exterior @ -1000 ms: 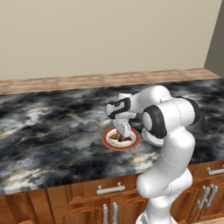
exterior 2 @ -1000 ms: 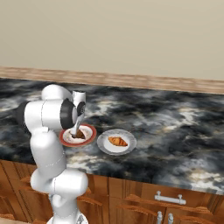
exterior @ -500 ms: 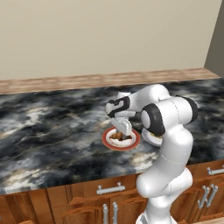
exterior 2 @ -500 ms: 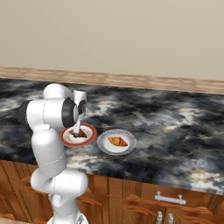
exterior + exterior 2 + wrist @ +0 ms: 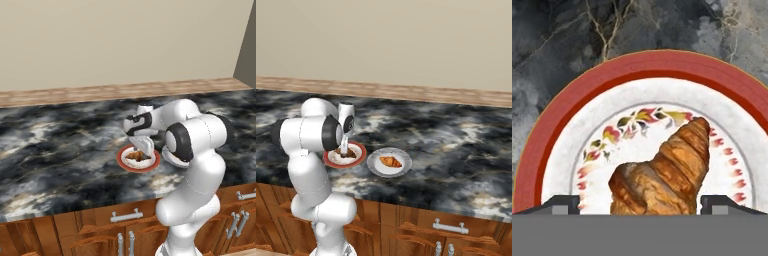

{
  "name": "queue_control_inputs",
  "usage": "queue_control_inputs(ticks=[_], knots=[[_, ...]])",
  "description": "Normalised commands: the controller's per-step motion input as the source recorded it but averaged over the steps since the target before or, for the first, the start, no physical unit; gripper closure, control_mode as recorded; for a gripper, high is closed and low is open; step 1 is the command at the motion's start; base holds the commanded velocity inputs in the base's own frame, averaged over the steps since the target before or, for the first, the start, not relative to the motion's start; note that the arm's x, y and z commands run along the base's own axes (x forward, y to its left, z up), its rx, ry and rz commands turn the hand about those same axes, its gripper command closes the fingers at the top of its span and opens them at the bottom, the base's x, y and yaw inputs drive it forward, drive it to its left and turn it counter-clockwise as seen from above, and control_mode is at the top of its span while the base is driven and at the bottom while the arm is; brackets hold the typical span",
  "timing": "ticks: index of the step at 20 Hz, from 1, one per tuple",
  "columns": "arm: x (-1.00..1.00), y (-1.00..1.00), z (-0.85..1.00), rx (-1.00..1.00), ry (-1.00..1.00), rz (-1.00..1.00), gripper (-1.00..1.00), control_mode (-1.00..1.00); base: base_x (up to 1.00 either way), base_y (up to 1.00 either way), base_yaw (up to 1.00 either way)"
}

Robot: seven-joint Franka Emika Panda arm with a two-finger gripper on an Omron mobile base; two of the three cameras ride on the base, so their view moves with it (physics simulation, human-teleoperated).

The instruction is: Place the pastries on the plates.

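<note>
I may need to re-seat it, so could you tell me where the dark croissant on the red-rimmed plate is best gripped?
Grip the dark croissant across its thick middle, coming straight down from above. It lies flat on the red-rimmed plate, tapering to a narrow tip, so the fingers would probably hold best on either side of the broad body.

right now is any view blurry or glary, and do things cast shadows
Hand view: sharp, the croissant and the red-rimmed plate pattern read clearly, no glare. Right base view: softer and coarser, even flat lighting, only a faint shadow beside the grey plate. Left base view: similar, no glare.
</note>
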Motion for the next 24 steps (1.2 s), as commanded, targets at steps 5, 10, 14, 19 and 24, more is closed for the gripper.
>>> queue_control_inputs(ticks=[5, 10, 14, 19, 24], knots=[[-0.26, -0.07, 0.39, 0.00, -0.09, 0.00, -1.00, -1.00, 0.00, 0.00, 0.00], [-0.20, -0.20, 0.92, 0.00, -0.16, 0.00, -1.00, -1.00, 0.00, 0.00, 0.00], [-0.19, -0.21, 1.00, 0.00, -0.14, 0.00, -1.00, -1.00, 0.00, 0.00, 0.00], [-0.50, -0.29, 0.86, 0.02, -0.19, -0.02, -1.00, -1.00, 0.00, 0.00, 0.00], [-0.72, -0.46, 0.72, 0.09, -0.27, -0.07, -1.00, -1.00, 0.00, 0.00, 0.00]])
